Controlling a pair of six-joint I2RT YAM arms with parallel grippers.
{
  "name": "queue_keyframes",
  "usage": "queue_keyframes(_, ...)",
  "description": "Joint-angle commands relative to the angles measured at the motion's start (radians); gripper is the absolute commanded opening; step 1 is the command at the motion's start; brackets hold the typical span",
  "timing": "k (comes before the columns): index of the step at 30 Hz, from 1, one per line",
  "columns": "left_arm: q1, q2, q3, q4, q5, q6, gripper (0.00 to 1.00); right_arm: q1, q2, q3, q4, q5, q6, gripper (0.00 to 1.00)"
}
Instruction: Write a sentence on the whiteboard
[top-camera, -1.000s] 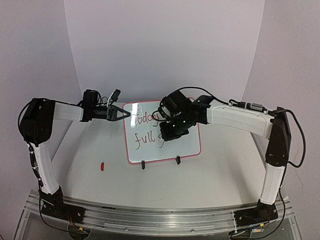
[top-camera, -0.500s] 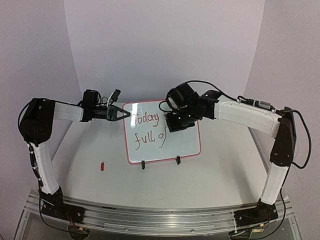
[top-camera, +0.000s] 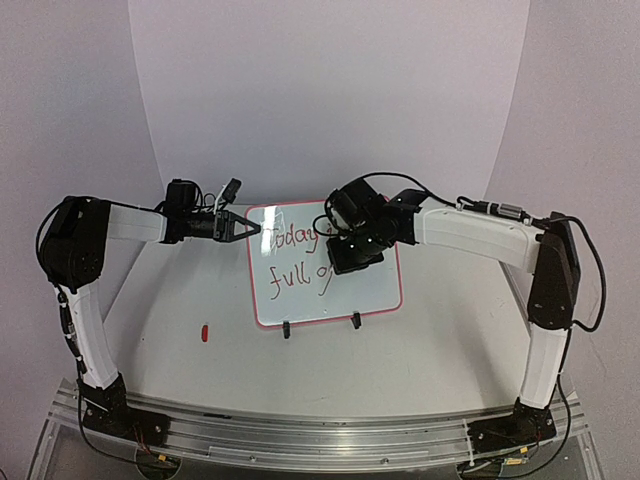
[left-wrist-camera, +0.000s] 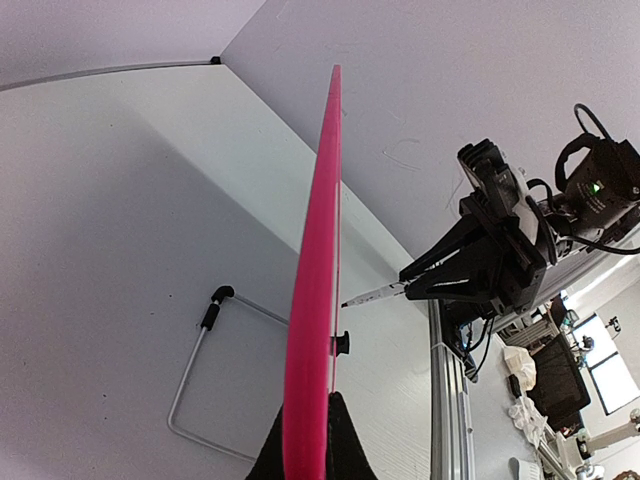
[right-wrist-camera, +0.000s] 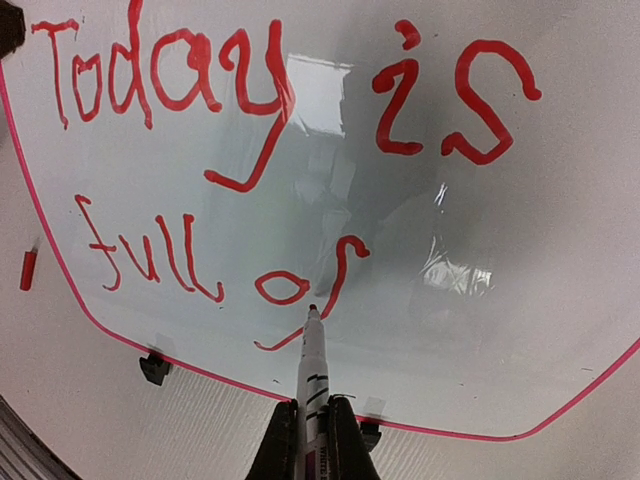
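Right wrist view: right tool (right-wrist-camera: 312, 425) clenched on a slim white marker (right-wrist-camera: 313, 350), tip by "of" in the red handwritten lettering (right-wrist-camera: 160, 85), six o'clock on the glossy pink-framed whiteboard (right-wrist-camera: 570, 250), whose ten o'clock edge the left tool (left-wrist-camera: 308, 440) grips, probably steadying it on the bench (top-camera: 430, 345).

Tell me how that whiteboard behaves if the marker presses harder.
Likely tippy: the whiteboard stands propped on two small clip feet, and the left pincer clamps its edge, probably to steady it. It looks thin and straight edge-on, so probably light and fairly stiff. Its glossy face may let the marker tip skid.
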Motion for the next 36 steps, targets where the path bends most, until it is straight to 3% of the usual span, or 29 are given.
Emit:
queue_keyframes(1,-0.015,0.023,-0.014,-0.008,-0.141,0.106,0.00,-0.006,0.012,0.033,0.013,-0.007,0.012,0.00)
queue_keyframes(36,-0.014,0.026,-0.011,-0.016,-0.141,0.112,0.00,-0.022,0.033,0.006,0.038,0.081,0.034,0.00)
